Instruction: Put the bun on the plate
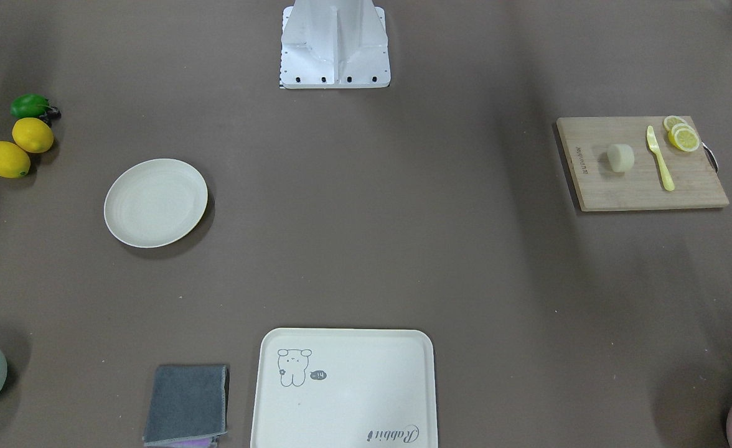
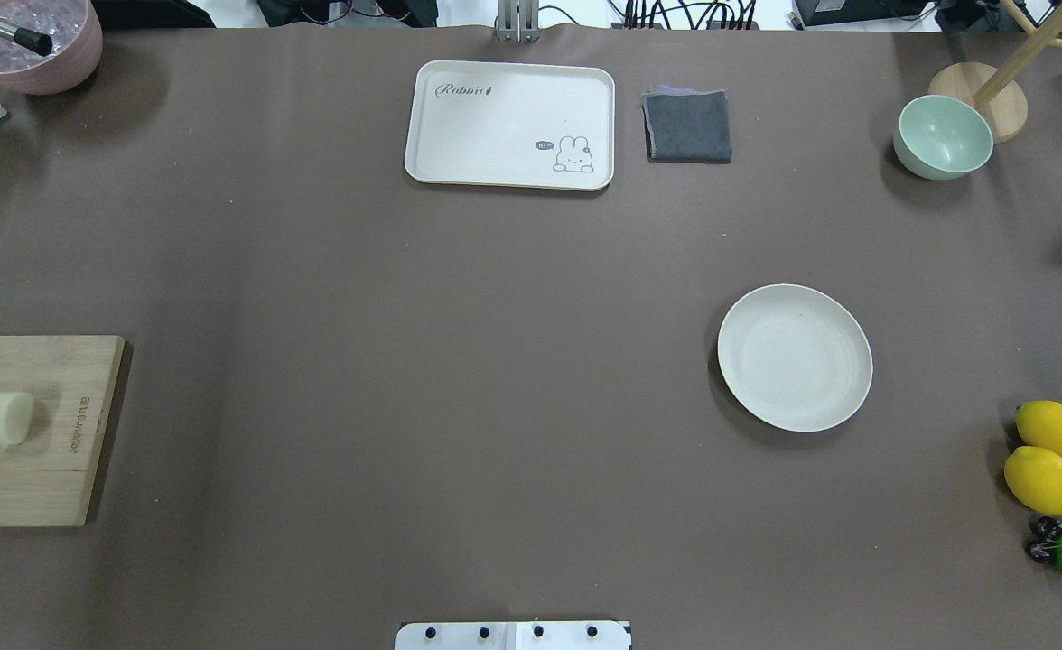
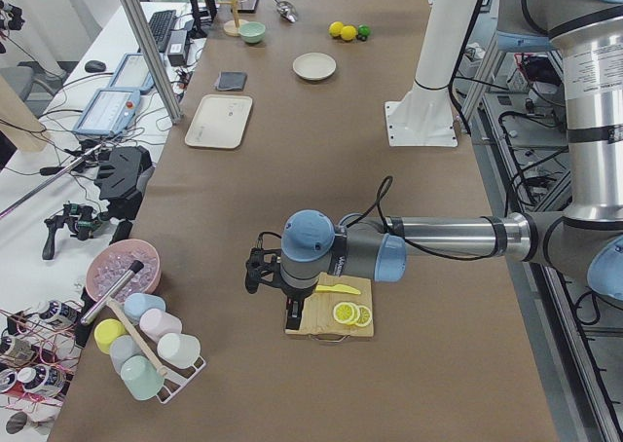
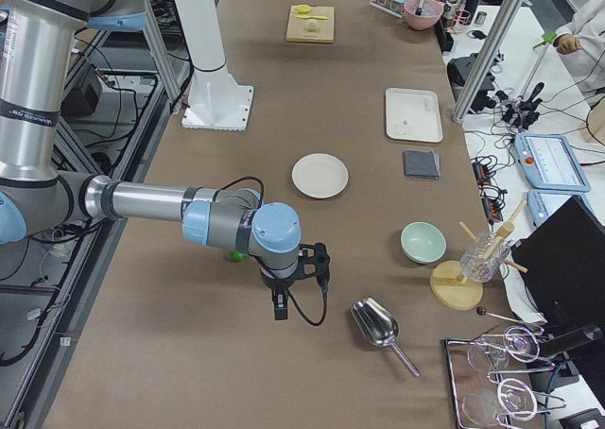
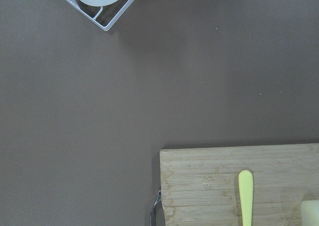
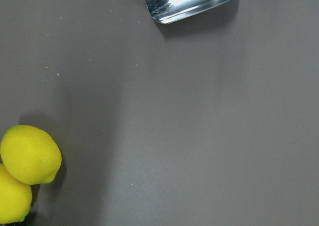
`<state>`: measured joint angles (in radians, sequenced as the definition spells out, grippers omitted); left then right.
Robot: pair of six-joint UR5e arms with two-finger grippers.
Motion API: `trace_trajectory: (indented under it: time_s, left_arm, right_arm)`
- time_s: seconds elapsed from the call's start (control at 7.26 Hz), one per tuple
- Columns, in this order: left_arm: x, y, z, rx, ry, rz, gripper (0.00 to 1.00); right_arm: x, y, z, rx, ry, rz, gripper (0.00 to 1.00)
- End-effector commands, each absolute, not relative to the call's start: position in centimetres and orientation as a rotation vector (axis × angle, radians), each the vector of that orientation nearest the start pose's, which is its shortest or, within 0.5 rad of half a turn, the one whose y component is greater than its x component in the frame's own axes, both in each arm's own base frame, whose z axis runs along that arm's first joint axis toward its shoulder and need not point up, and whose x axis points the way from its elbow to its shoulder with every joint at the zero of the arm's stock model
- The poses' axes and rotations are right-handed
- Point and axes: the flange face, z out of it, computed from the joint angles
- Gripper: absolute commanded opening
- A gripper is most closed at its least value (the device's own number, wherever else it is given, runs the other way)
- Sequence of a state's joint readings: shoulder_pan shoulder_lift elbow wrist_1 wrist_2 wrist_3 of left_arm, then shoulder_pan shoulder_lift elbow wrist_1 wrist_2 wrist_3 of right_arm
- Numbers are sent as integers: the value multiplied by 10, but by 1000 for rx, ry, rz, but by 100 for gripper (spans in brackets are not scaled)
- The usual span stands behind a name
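Bun (image 1: 620, 157) sitting on wooden cutting board (image 1: 640, 186), plate (image 1: 155, 202) lying well apart, left gripper (image 3: 256, 268) and right gripper (image 4: 317, 258) hovering above table (image 1: 366, 249), jaw state: cannot tell.

A wooden cutting board (image 1: 642, 180) lies at the left end of the table (image 1: 366, 236). It carries a yellow plastic knife (image 1: 660, 157), with stacked lemon slices (image 1: 681, 135) in one board corner just beside the knife tip. Along the operators' long edge lie a cream rectangular tray (image 1: 343, 398) with an animal drawing and a folded grey cloth (image 1: 186, 403) just beside it, with a pale green bowl (image 2: 943, 136) toward the right corner. At the right end, two lemons (image 1: 32, 135) touch each other, with a green lime (image 1: 28, 106) just beside them.
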<state>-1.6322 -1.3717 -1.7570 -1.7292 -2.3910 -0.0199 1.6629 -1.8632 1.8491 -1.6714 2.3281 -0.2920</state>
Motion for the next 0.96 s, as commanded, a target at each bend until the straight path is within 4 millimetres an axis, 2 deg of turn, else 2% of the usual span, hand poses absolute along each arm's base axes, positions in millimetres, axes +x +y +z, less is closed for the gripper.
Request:
trace_trajectory:
  time_s: [0.0,0.14,0.41,0.55,0.69,0.83]
  left_arm:
    - [-86,-416,629,203,815,5,98]
    - [-86,-420,622,262,813,31,98]
    - [-86,-422,616,304,814,50,98]
    - [-86,-425,607,380,807,81,98]
    - [-88,-442,590,505,791,129,98]
    - [-88,-446,586,520,792,135,98]
  right_arm:
    - [94,-358,647,64,-814,-145,100]
    - [92,-364,627,100,-856,-134,100]
    - [108,-366,583,193,-841,-107,100]
    - [110,-368,575,233,-824,-123,100]
    - [118,-367,573,319,-781,-137,100]
    - [119,-366,574,335,-774,-139,100]
